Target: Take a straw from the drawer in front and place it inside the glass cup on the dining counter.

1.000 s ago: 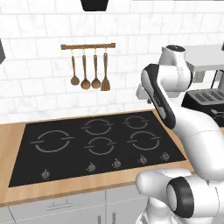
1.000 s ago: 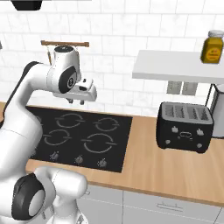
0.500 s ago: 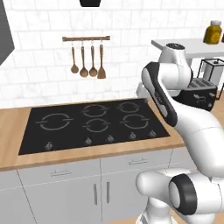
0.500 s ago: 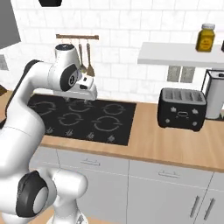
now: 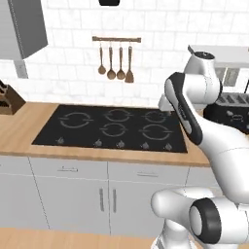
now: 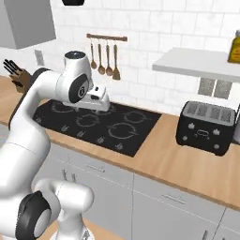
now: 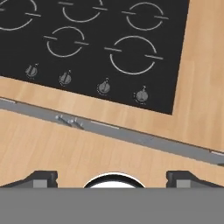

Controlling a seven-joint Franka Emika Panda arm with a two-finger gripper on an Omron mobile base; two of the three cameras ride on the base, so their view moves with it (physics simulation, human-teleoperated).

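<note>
Wall-side wooden counter (image 5: 29,127) with the black cooktop (image 5: 114,129) fills the scene; white tile behind, utensil rail (image 5: 116,39) with hanging spoons above and left of the pincer.

Left base view: arm rises lower right, pincer (image 5: 165,103) hangs over the cooktop's far right corner, mostly hidden by the forearm. Knife block (image 5: 8,99) far to its left, toaster (image 5: 228,111) to its right. Grey cabinet fronts (image 5: 73,194) below it, drawer fronts all closed.

Right base view: pincer (image 6: 102,101) over the cooktop's back edge, nothing visible between the fingers. Toaster well to its right under a white shelf (image 6: 201,65) carrying a jar (image 6: 234,47). Shallow drawer fronts (image 6: 93,168) under the counter edge, below the pincer, shut.

Hand view: both finger tips (image 7: 41,178) sit far apart at the bottom edge, jaws spread wide, nothing held. Ahead of them: bare wood, the grey drawer-front edge seen from above with a handle (image 7: 70,121), then the cooktop knobs (image 7: 103,87).

Straw, glass cup and dining counter: can't locate them from here. My read: no drawer is open and the hand is empty, so either the fetch hasn't begun or the straw is already delivered; can't tell which. If fetching, next means dropping the hand to a drawer handle, gripping and pulling straight out.
</note>
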